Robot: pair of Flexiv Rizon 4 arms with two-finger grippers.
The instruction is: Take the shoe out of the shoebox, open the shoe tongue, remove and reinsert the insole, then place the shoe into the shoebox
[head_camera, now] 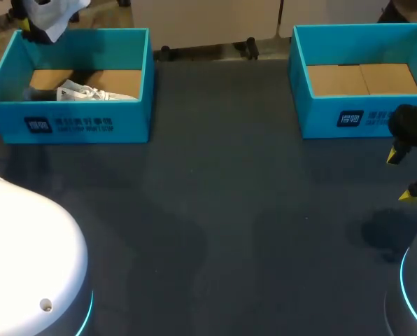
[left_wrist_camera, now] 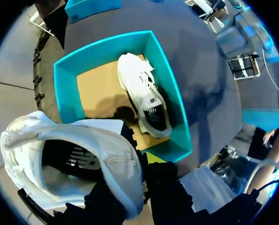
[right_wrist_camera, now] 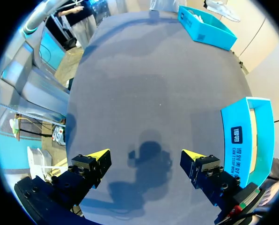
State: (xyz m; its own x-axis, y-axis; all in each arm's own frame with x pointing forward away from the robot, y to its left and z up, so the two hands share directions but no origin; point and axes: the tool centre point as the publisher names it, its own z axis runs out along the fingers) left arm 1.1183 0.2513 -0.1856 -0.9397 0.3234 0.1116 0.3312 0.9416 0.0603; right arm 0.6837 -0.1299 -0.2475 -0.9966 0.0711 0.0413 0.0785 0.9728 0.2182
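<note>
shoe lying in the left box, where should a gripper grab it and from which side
Grip the heel collar of the shoe from above: it lies sole down, opening upward, one flank close to the box wall.

On table [head_camera: 215,210], left shoebox [head_camera: 89,126] sits far left, right shoebox [head_camera: 320,119] far right. One shoe [head_camera: 89,92] lies inside left shoebox; second shoe [left_wrist_camera: 83,140] hangs above its far-left corner, clamped in left gripper [left_wrist_camera: 137,180]. Before right shoebox hovers right gripper [head_camera: 403,175].
</note>
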